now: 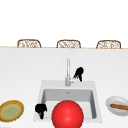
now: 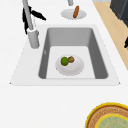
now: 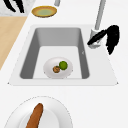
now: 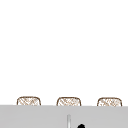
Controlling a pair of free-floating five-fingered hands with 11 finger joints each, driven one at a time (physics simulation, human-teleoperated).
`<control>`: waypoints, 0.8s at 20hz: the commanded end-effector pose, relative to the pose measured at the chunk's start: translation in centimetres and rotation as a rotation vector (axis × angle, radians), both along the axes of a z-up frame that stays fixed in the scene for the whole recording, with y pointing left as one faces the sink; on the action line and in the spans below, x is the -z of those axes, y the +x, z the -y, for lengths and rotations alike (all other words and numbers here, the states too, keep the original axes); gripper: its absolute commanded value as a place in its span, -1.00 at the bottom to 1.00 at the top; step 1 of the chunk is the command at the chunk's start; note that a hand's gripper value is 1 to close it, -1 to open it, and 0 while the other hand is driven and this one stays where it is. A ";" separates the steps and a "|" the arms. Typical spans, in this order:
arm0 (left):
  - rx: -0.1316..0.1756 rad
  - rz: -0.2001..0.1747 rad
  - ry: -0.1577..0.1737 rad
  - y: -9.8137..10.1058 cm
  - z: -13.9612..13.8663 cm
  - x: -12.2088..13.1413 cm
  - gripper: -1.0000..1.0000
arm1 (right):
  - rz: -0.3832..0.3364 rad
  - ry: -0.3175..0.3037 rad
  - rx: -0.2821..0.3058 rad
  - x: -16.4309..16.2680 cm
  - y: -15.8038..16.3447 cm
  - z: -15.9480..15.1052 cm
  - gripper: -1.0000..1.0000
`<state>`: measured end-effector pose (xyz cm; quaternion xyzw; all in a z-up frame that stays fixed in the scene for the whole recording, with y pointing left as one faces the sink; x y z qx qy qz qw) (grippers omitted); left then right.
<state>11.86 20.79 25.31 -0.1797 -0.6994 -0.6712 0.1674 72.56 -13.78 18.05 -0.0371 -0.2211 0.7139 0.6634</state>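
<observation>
My right hand [image 1: 79,73] hovers just right of the tall grey faucet [image 1: 68,72], fingers straight and pointing down. In the right side view this right hand [image 3: 111,37] stretches one finger to the faucet's base [image 3: 94,37]; the left side view shows the right hand [image 2: 26,17] behind the faucet [image 2: 31,27]. My left hand [image 1: 40,109] hangs over the sink's front left corner, fingers relaxed, holding nothing. The left hand [image 3: 15,5] also shows over the wooden floor. In the sink [image 3: 27,65] lies a white plate [image 3: 50,71] with a green lime [image 3: 63,65] and a brown lump [image 3: 56,69].
A big red ball [image 1: 67,114] shows in front of the sink in the front view only. A yellow-rimmed plate [image 1: 11,110] lies on the counter to the left. A white bowl [image 1: 110,103] with a sausage [image 1: 120,107] stands to the right. Three wicker chairs [image 1: 68,44] line the counter's far side.
</observation>
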 end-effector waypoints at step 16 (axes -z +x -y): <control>0.000 0.000 0.000 0.0 0.0 0.0 0.00 | 0.241 -0.001 0.050 -1.9 -2.6 -1.0 1.00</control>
